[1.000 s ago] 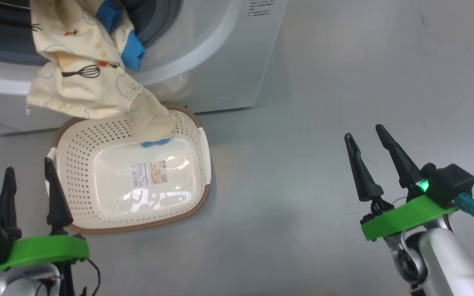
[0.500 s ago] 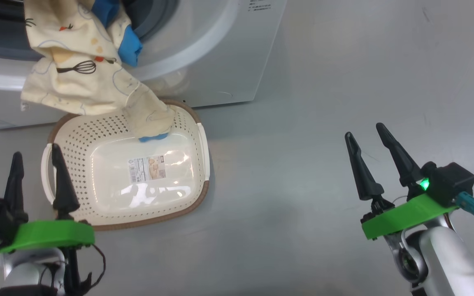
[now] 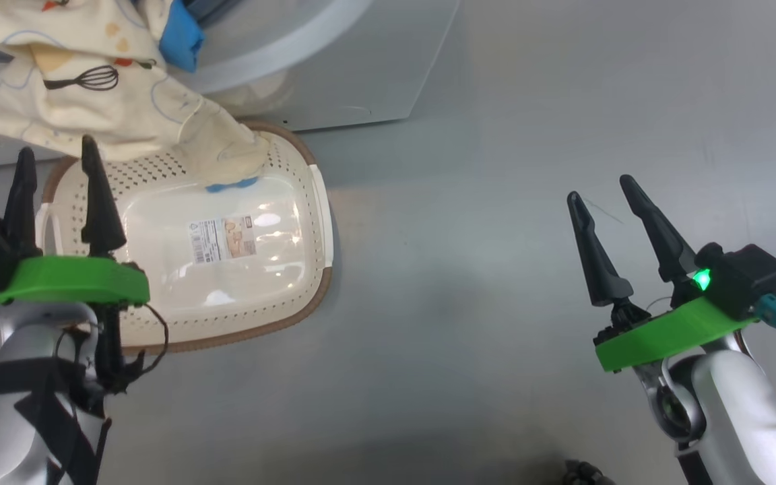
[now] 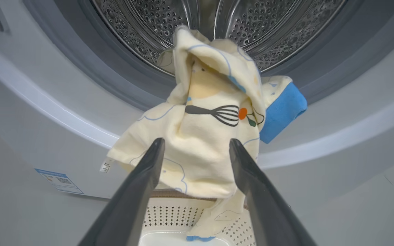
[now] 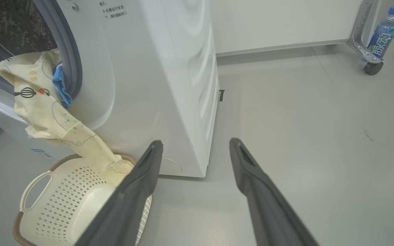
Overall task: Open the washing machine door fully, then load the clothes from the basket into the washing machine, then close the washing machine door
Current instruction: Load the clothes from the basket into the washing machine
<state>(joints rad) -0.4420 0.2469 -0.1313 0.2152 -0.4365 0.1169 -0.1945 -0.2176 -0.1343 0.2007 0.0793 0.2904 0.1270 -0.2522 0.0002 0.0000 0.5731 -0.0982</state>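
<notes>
Both the left pincer [image 3: 56, 145] and the right pincer [image 3: 597, 187] are standing released, gripping nothing. The clothes [image 4: 204, 147] are hanging out of the washing machine [image 5: 169, 85] opening, one blue-cuffed end trailing into the basket [image 3: 314, 222] sitting just before it. The left pincer is pointing at that opening; the right pincer is hovering off to the washing machine's right.

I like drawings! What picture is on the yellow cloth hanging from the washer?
A black whisk on the cloth, clearest in the left wrist view.

Black fingers [image 3: 590, 249], green brackets [image 3: 664, 333], silver forearms [image 3: 738, 411]
</notes>
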